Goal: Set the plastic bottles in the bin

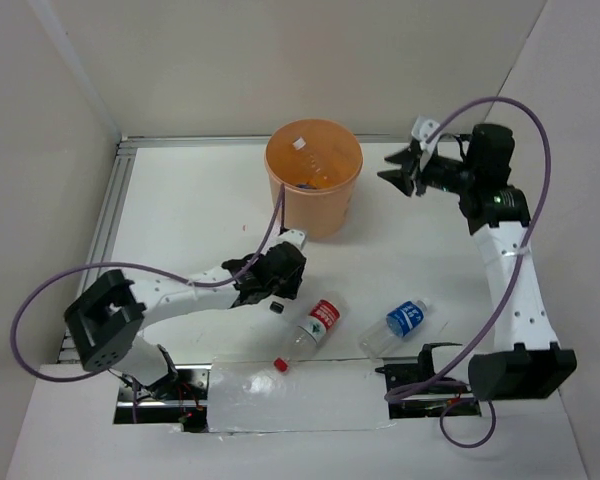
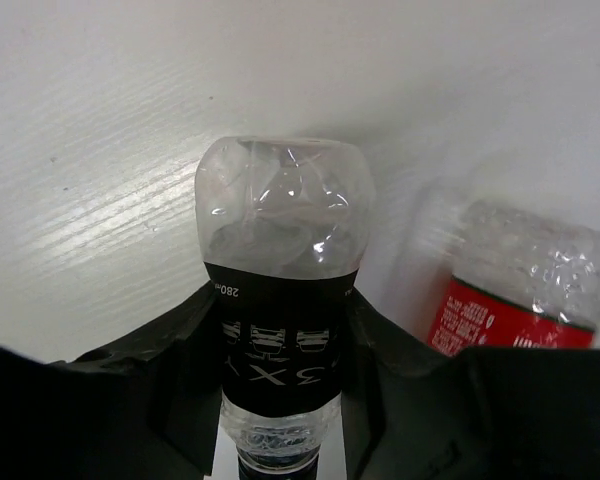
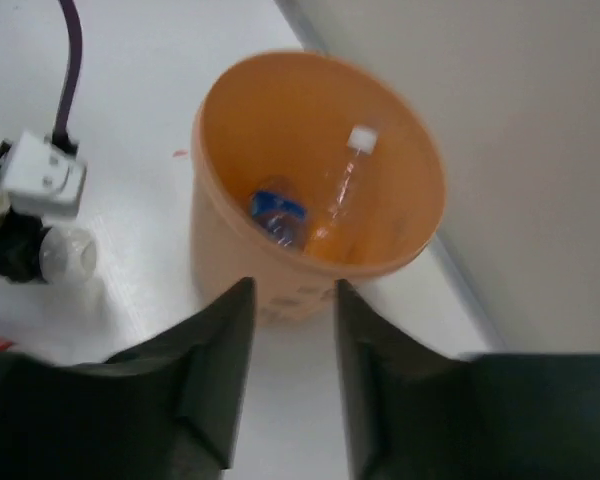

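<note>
The left tool (image 2: 280,335) clamps a crumpled clear bottle (image 2: 280,210) with a dark label, near a red-labelled bottle (image 2: 515,290) on the smooth white bench (image 1: 180,220). The right tool (image 3: 292,300), jaws apart and empty, hovers beside the tapered translucent orange bin (image 3: 225,255), which holds two bottles (image 3: 276,216).

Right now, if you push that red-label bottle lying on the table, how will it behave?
The red-label bottle lies on its side, so a push would probably roll it. It looks clear and empty, so likely light and quick to skid. Its walls look crinkled, so a grip may dent it.
</note>
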